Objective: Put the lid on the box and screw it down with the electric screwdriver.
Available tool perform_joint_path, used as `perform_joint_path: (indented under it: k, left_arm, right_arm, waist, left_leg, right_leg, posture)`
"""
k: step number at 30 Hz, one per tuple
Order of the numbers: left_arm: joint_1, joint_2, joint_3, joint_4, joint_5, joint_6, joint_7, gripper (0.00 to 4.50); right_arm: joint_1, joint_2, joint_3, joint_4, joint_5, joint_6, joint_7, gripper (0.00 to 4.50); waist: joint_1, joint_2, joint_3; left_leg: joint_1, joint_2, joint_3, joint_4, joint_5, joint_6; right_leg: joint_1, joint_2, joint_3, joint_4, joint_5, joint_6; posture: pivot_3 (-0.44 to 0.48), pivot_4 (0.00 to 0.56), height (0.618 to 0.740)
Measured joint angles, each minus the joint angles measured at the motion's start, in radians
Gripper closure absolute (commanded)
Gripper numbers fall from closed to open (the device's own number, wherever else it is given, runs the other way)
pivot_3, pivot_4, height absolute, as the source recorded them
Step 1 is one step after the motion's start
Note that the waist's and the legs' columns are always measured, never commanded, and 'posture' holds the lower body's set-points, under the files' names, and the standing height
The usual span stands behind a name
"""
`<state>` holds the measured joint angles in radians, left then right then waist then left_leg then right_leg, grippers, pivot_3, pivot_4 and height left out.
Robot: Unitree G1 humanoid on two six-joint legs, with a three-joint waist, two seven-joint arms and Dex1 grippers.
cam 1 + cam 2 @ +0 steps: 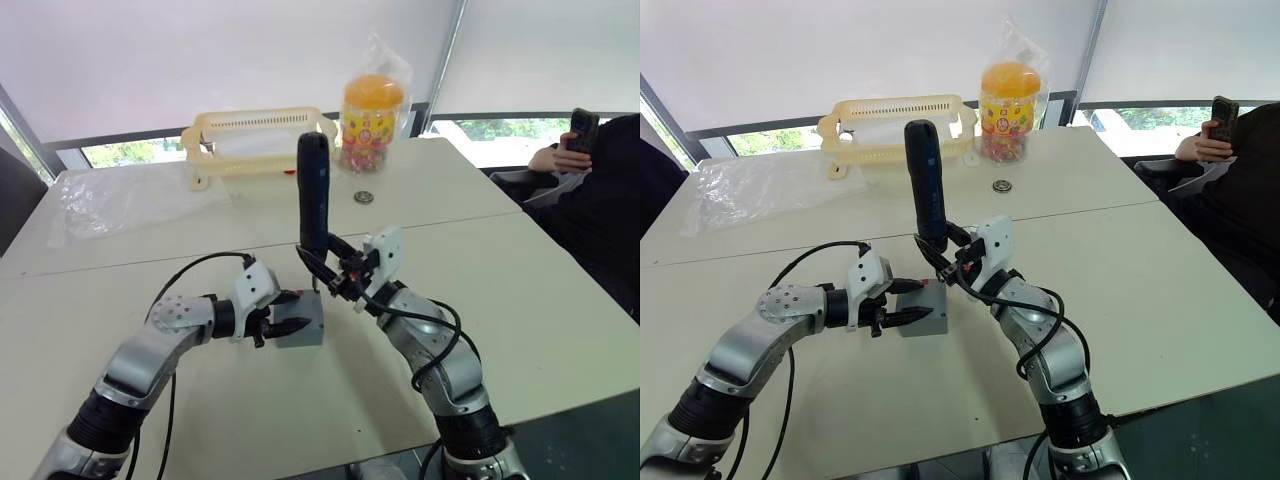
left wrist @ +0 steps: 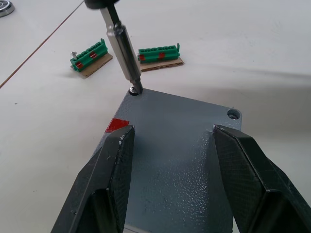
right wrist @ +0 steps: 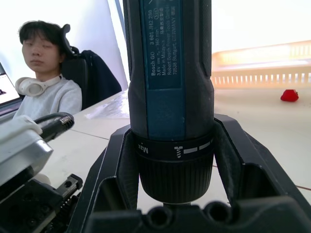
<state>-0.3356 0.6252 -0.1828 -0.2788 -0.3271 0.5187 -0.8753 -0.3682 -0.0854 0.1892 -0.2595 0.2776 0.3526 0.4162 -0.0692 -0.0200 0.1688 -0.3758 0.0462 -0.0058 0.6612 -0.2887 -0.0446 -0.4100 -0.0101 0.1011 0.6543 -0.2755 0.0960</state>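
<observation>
Lid (image 2: 170, 145) sat on box (image 1: 300, 322), mid-surface, left claw (image 2: 172, 155) part open over the lid; right claw (image 3: 170, 160) gripped electric screwdriver (image 1: 313, 195) upright, bit in far corner screw. Best kept plumb, pressed lightly

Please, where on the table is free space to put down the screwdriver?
Free: the bare table to the right of the right claw. Crowded: around the box under the left claw, and the far edge with basket and jar.

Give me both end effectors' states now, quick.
Left end effector: part open over the box, lid on top.
Right end effector: closed on the electric screwdriver, bit at a lid corner.
</observation>
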Motion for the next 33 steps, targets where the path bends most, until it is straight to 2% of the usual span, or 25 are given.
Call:
perform_joint_path:
  k: [33]
  left_arm:
    - [0.004, 0.000, 0.001, -0.009, -0.001, 0.000, 0.002, 1.93]
  right_arm:
    - [-0.008, -0.003, -0.013, 0.016, 0.012, -0.023, -0.017, 2.73]
  waist:
    - [0.000, 0.000, 0.000]
  left_leg:
    - [0.000, 0.000, 0.000, -0.009, 0.000, 0.000]
  right_leg:
    - [-0.001, 0.000, 0.000, -0.006, 0.000, 0.000]
  posture:
    - [0.000, 0.150, 0.740]
